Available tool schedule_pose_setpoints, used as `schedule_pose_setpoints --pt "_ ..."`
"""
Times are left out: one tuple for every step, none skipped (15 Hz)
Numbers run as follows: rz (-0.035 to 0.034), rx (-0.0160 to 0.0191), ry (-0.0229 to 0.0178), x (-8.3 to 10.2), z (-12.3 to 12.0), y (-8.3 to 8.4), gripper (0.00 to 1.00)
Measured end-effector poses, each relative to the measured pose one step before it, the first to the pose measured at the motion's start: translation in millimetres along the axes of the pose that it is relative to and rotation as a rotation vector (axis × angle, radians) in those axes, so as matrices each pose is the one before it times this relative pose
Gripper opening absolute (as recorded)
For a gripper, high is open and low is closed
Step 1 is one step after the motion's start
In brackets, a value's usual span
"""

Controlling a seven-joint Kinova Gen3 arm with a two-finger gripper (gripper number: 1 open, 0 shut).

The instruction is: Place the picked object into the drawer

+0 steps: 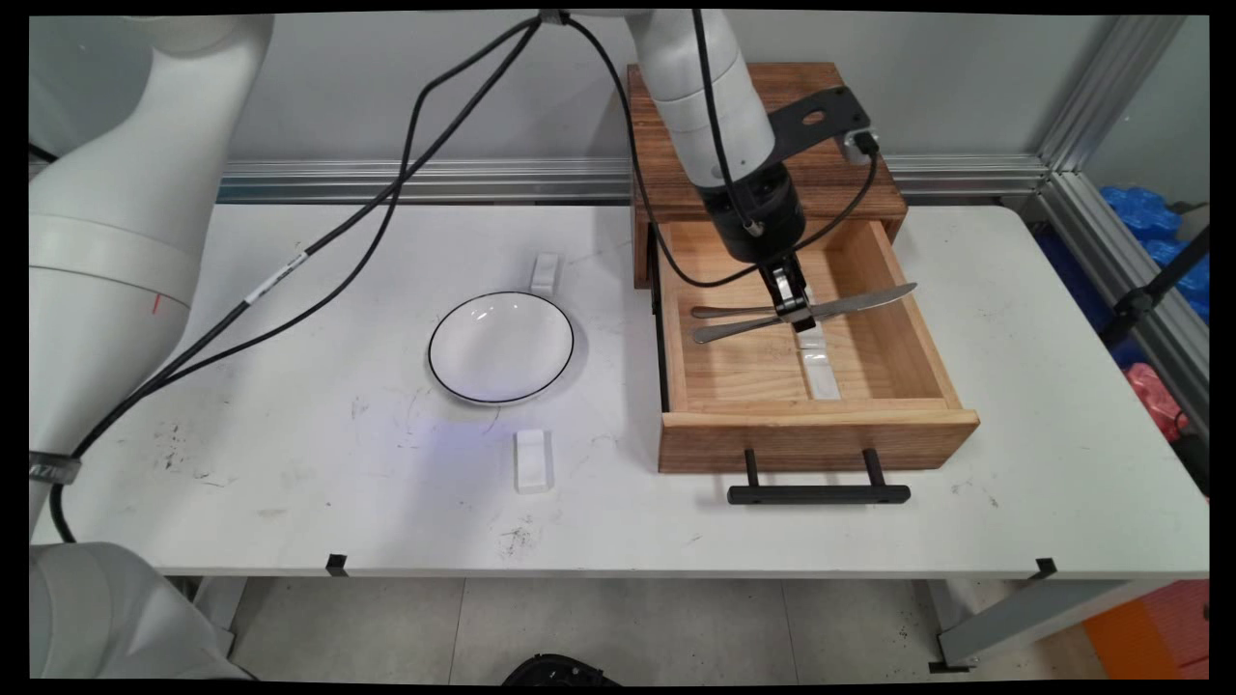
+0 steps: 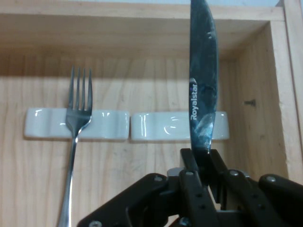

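Note:
My gripper (image 1: 794,307) is above the open wooden drawer (image 1: 821,439), shut on a silver table knife (image 1: 855,303). The knife lies crosswise, blade toward the drawer's right wall. In the hand view the blade (image 2: 202,85) runs up from my gripper (image 2: 201,158) and crosses the right one of two white cutlery rests (image 2: 165,125). A fork (image 2: 78,123) lies with its tines over the left rest (image 2: 106,124). The main view shows the fork (image 1: 724,312) just behind the knife's handle. The knife does not touch its rest.
The drawer sticks out of a brown wooden cabinet (image 1: 772,145) at the table's back, its black handle (image 1: 819,493) toward the near edge. A white black-rimmed plate (image 1: 501,347) sits left of it, with white rests behind (image 1: 546,273) and in front (image 1: 533,460).

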Motion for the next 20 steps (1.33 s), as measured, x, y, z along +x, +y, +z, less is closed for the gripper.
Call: schedule_pose_setpoints --pt "0.00014 0.00085 -0.00019 0.21 3.23 -0.36 0.0" --pt "0.00009 0.00051 0.00013 0.08 1.99 -0.24 0.0" --pt "0.0004 0.00041 0.00071 0.15 2.52 -0.22 0.0" --pt "0.00038 0.00023 0.0007 0.14 2.21 -0.17 0.0" --pt "0.00036 0.00026 0.00095 0.18 2.26 -0.24 0.0" --pt "0.00049 0.00067 0.00106 0.15 2.26 -0.28 0.0" --pt "0.00058 0.00107 0.0011 0.11 2.72 -0.43 0.0" --pt "0.00103 0.00163 0.00175 0.19 3.77 -0.77 0.0" --pt "0.0011 0.00097 0.00119 0.21 2.82 -0.57 0.0" --pt "0.00105 0.00104 0.00083 0.0 3.06 -0.6 0.0" --pt "-0.00031 0.00041 0.00035 -0.39 2.82 -0.39 0.0" --pt "-0.00023 -0.00009 -0.00028 -0.28 1.61 -0.05 0.0" --pt "0.00038 -0.00107 -0.00084 -0.8 3.09 0.32 0.0" --pt "0.00054 -0.00166 -0.00132 -0.91 3.0 0.56 0.0" --pt "0.00005 -0.00089 -0.00071 -0.58 1.68 0.35 0.0" --pt "0.00034 -0.00117 -0.00079 -0.6 1.72 0.49 0.0" --pt "-0.00015 -0.0017 -0.00137 -0.98 2.27 0.71 0.0" --pt "-0.00018 -0.00158 -0.00141 -0.88 1.8 0.73 0.0" --pt "0.0001 -0.00195 -0.00191 -1.24 2.06 0.96 0.0" --pt "-0.00019 -0.00153 -0.00156 -1.11 1.61 0.66 0.0"
